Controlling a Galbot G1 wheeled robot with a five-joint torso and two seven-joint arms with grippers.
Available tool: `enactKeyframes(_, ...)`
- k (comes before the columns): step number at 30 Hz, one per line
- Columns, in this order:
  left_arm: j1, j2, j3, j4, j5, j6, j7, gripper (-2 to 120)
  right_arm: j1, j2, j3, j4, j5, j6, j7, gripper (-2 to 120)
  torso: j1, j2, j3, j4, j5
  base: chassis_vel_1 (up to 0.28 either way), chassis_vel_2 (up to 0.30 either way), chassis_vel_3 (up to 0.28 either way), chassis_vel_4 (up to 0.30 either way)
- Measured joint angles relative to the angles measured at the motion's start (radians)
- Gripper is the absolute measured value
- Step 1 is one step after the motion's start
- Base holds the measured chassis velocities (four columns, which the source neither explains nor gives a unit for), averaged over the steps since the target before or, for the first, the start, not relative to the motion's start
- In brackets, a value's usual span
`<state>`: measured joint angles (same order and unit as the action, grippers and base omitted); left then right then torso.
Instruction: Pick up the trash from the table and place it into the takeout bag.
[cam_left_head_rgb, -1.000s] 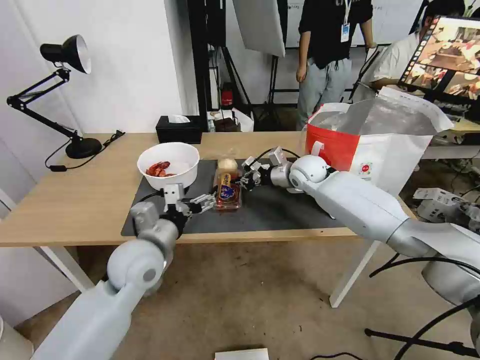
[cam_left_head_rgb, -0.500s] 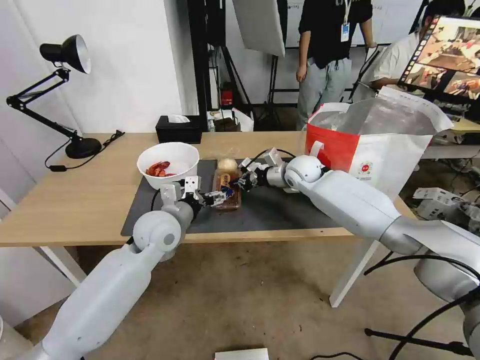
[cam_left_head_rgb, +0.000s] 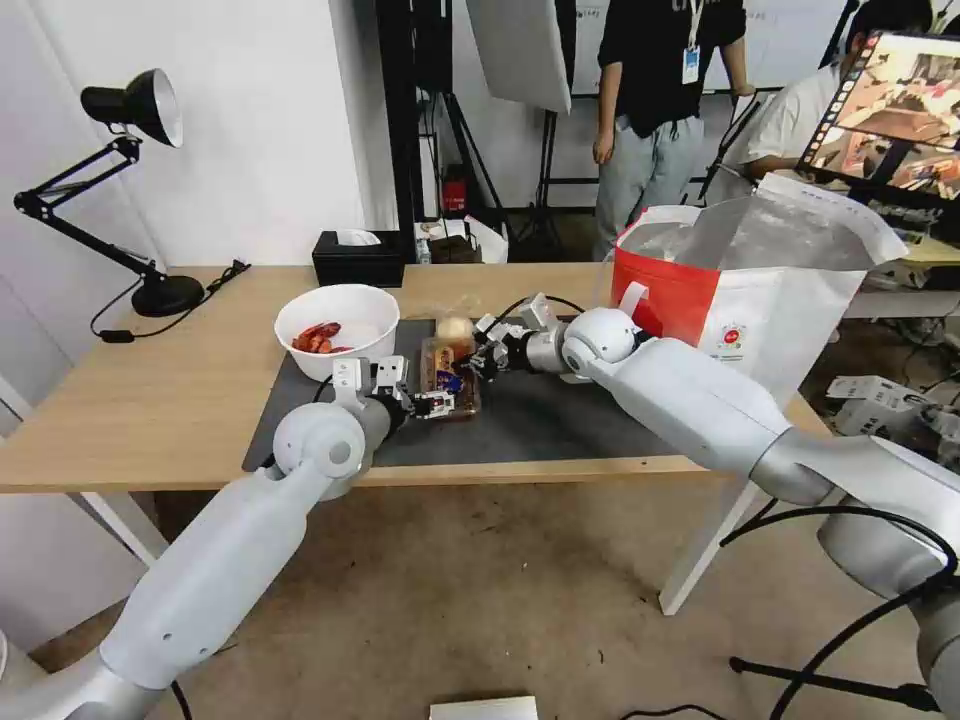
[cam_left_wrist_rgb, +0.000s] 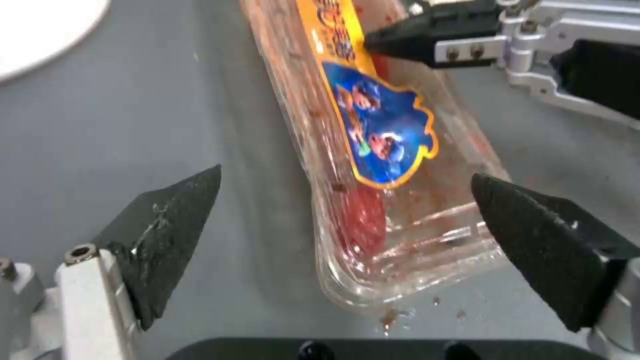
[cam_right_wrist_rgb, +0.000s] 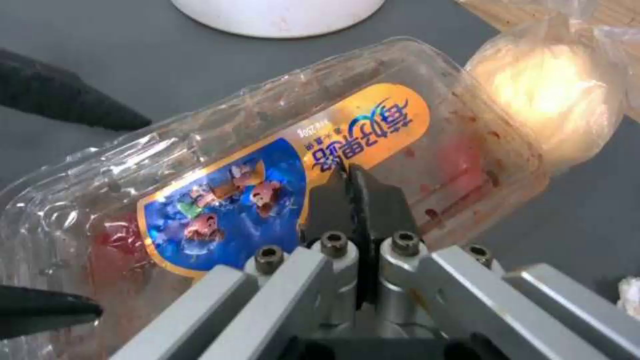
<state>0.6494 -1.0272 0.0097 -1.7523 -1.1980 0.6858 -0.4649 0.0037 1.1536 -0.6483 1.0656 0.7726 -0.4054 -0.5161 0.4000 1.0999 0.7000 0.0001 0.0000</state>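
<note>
So over the last sec the left gripper (cam_left_head_rgb: 437, 403) came down over the mat (cam_left_head_rgb: 560, 420) and ended up right at the near end of the clear tray (cam_left_head_rgb: 452, 378), while the right gripper (cam_left_head_rgb: 478, 360) crept in from the far side. Looked like a 2-arm pinch setup, tray not lifted yet, takeout bag (cam_left_head_rgb: 760, 290) waiting well off to the right on the table (cam_left_head_rgb: 150, 400).

Left wrist cam gave what the head cam couldn't: its fingers (cam_left_wrist_rgb: 167, 235) were spread wide, straddling the tray's end. Right wrist cam showed its fingertips (cam_right_wrist_rgb: 350, 200) pressed together w/ nothing between them, resting on the tray's label, the wrapped yellowish ball (cam_right_wrist_rgb: 553, 95) touching the tray's far end.
</note>
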Motion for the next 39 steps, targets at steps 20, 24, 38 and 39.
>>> enactKeyframes(20, -0.017, -0.04, 0.015, 0.039, -0.002, -0.004, 0.001, 81, -0.017, -0.003, 0.006, 0.013, -0.004, 0.0, 0.0, 0, 0.0, 0.0, 0.0, -0.0001, 0.0, 0.0, 0.0, 0.0, 0.0)
enactKeyframes(24, -0.017, -0.046, 0.022, 0.048, 0.001, -0.008, 0.001, 69, -0.022, 0.0, 0.011, 0.013, -0.004, -0.001, 0.004, 0, 0.0, 0.0, 0.0, -0.0001, 0.0001, 0.0, 0.0, 0.0, 0.0)
enactKeyframes(38, -0.018, -0.051, 0.026, 0.058, 0.002, -0.036, 0.0, 15, -0.034, 0.003, 0.03, 0.025, 0.0, -0.005, 0.026, 0, 0.0, 0.0, 0.0, 0.0, 0.0, 0.0, 0.0, 0.0, 0.0)
enactKeyframes(39, -0.018, -0.051, 0.026, 0.058, 0.002, -0.036, 0.0, 15, -0.034, 0.003, 0.03, 0.025, 0.0, -0.005, 0.026, 0, 0.0, 0.0, 0.0, 0.0, 0.0, 0.0, 0.0, 0.0, 0.0)
